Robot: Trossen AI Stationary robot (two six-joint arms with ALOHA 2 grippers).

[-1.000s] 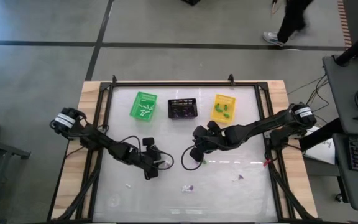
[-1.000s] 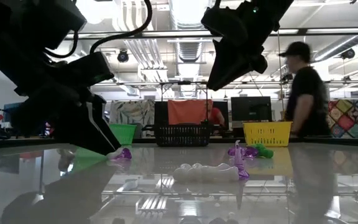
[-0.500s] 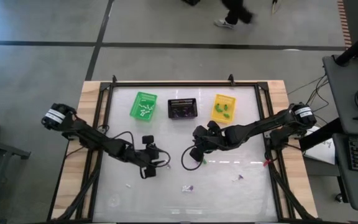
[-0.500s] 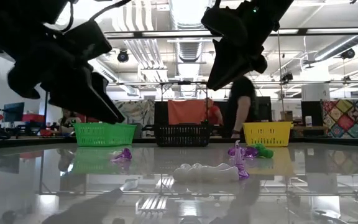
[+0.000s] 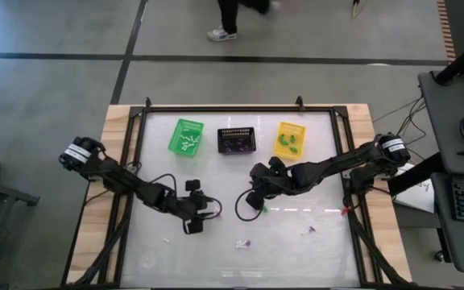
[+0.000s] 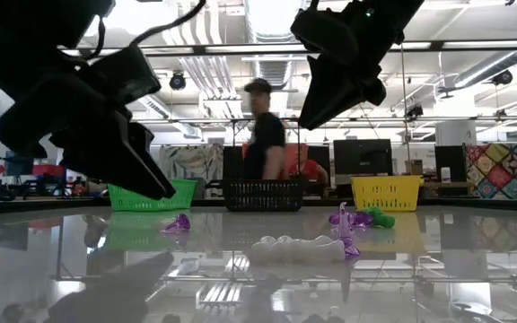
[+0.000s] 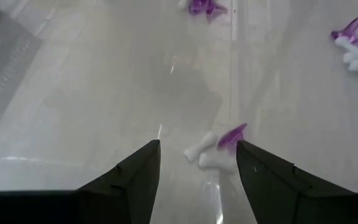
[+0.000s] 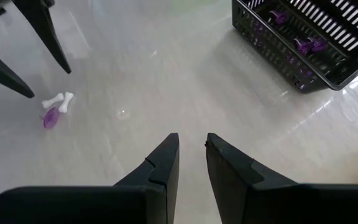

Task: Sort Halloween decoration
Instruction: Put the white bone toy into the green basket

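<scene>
Tiny Halloween trinkets lie scattered on the glossy table. Two white bones [image 7: 201, 152] and a purple piece [image 7: 232, 134] lie together just ahead of my left gripper [image 7: 197, 163]. That gripper hangs open a little above the table, left of centre [image 5: 202, 214], its fingers standing either side of the group without touching. My right gripper [image 8: 191, 146] hovers higher near the table's middle [image 5: 253, 201], its fingers a narrow gap apart with nothing between them. More trinkets lie near the front: a purple and white one [image 5: 244, 244], another [image 5: 308, 230] and a white one [image 5: 167, 238].
Three small baskets stand in a row at the far side: green [image 5: 185, 135], black [image 5: 236, 140] holding purple pieces [image 8: 303, 45], and yellow [image 5: 290, 138]. The arms' own black cables loop above the table. A person [image 6: 263, 135] walks beyond the far edge.
My left gripper has lifted off the table surface, staying open; the bones and purple piece stay where they lay. The person behind the table has walked toward the left.
</scene>
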